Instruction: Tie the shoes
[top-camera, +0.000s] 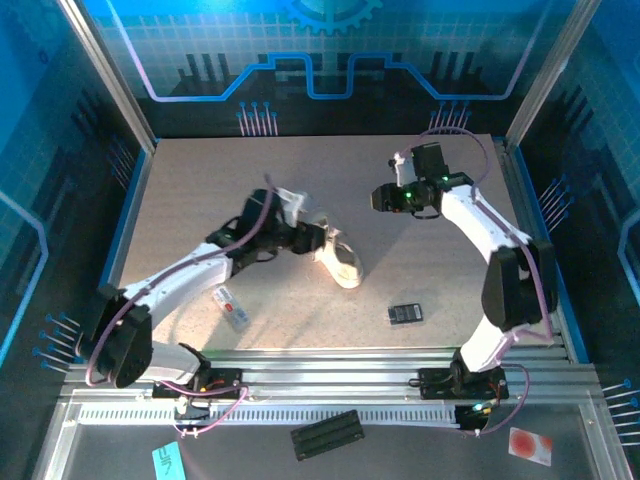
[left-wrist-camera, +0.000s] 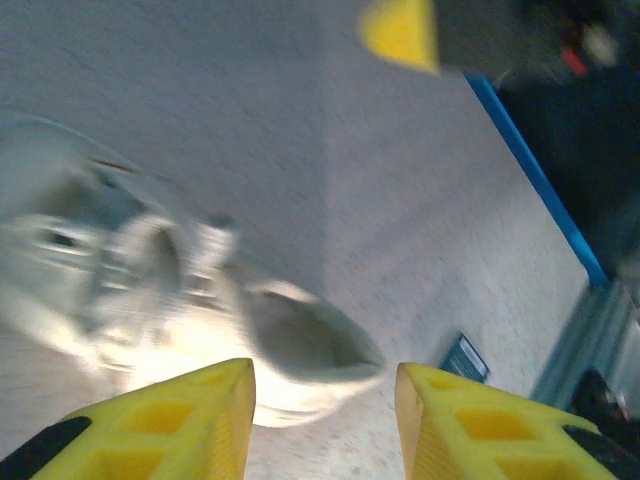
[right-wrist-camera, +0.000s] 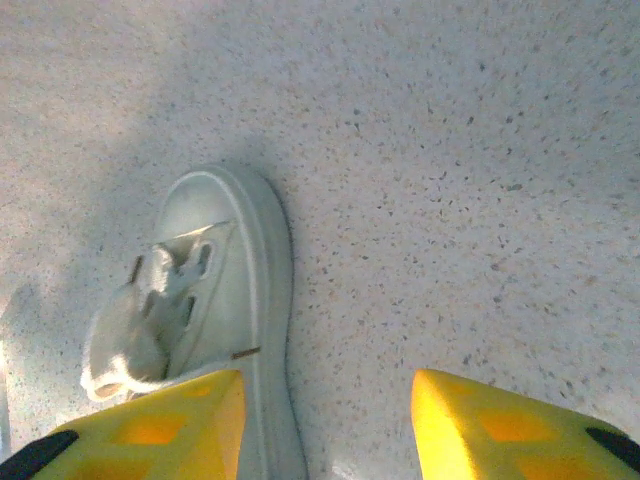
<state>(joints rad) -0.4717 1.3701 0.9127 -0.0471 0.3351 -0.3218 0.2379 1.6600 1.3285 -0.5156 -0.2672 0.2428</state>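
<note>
A small white sneaker (top-camera: 340, 262) lies on the speckled table near the middle, its laces loose over the tongue. My left gripper (top-camera: 310, 240) hovers just left of it. In the left wrist view the shoe (left-wrist-camera: 200, 310) is blurred ahead of the open left gripper (left-wrist-camera: 325, 385), with nothing between the yellow fingers. My right gripper (top-camera: 383, 198) hangs above the table, right of and beyond the shoe. The right wrist view has the shoe (right-wrist-camera: 225, 280) to the left of the open right gripper (right-wrist-camera: 328, 390), with bare table between its fingers.
A small black device (top-camera: 405, 313) lies right of the shoe, also seen as the black device (left-wrist-camera: 463, 357). A white-and-red packet (top-camera: 231, 307) lies near the left arm. Blue walls (top-camera: 130, 200) edge the table, and a metal rail (top-camera: 330, 380) runs along the front.
</note>
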